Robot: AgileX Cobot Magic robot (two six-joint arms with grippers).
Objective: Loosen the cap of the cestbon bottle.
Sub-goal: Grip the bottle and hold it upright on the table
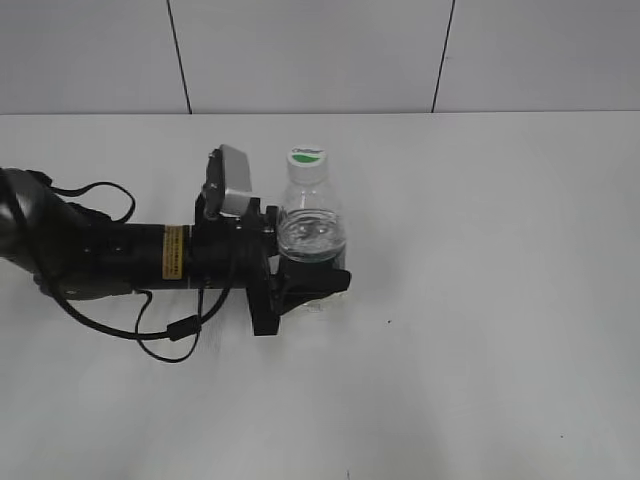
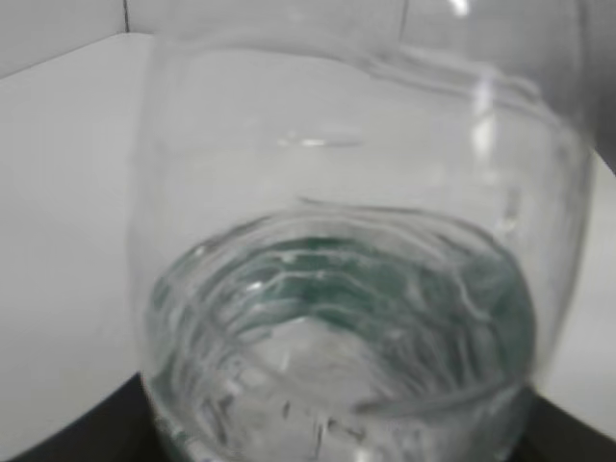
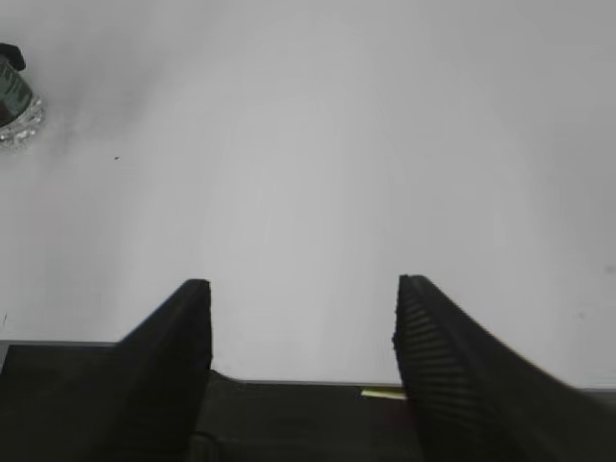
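Observation:
The cestbon bottle [image 1: 312,232] stands upright on the white table, left of the middle. Its white cap [image 1: 306,157] with the green oval mark sits on the neck. My left gripper [image 1: 303,284] comes in from the left and is shut around the bottle's lower body, hiding most of the green label. In the left wrist view the clear bottle [image 2: 337,289] fills the frame, with the water inside rippling. My right gripper [image 3: 300,289] is open and empty over bare table, far from the bottle. Only the bottle's lower part [image 3: 13,98] shows at that view's upper left edge.
The white table [image 1: 500,300] stretches to the right and front of the bottle. A grey panelled wall [image 1: 320,50] runs along the back. The left arm's black cable [image 1: 150,335] loops down onto the table on the left.

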